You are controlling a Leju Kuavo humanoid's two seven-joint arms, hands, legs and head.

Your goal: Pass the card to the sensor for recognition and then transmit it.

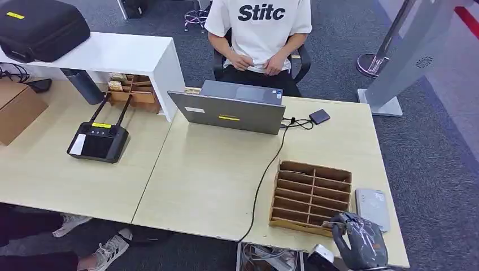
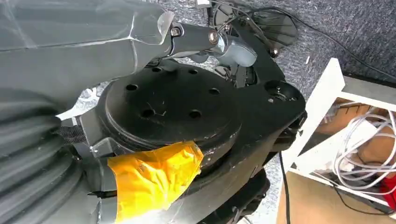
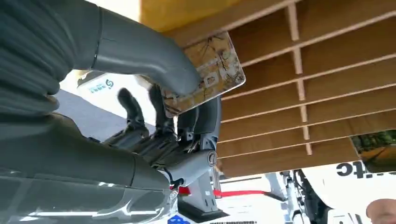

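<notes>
My right hand (image 1: 361, 240) hovers at the table's near right corner, just in front of the wooden slotted box (image 1: 310, 195). In the right wrist view it (image 3: 163, 126) pinches a brown patterned card (image 3: 212, 70) between thumb and fingers, close against the box's slots (image 3: 327, 70). A flat grey device (image 1: 371, 208) lies on the table to the right of the box. A small dark device (image 1: 319, 116) is cabled to the laptop (image 1: 229, 113). My left hand (image 2: 219, 42) hangs beside my body with a finger stretched out and nothing in it.
A person in a white T-shirt (image 1: 260, 28) sits behind the laptop. A black controller (image 1: 97, 141) lies at the left, beside a white shelf (image 1: 124, 53) and a cardboard box (image 1: 17, 107). A cable (image 1: 265, 169) crosses the table. Another patterned card (image 3: 376, 149) shows at the box's edge.
</notes>
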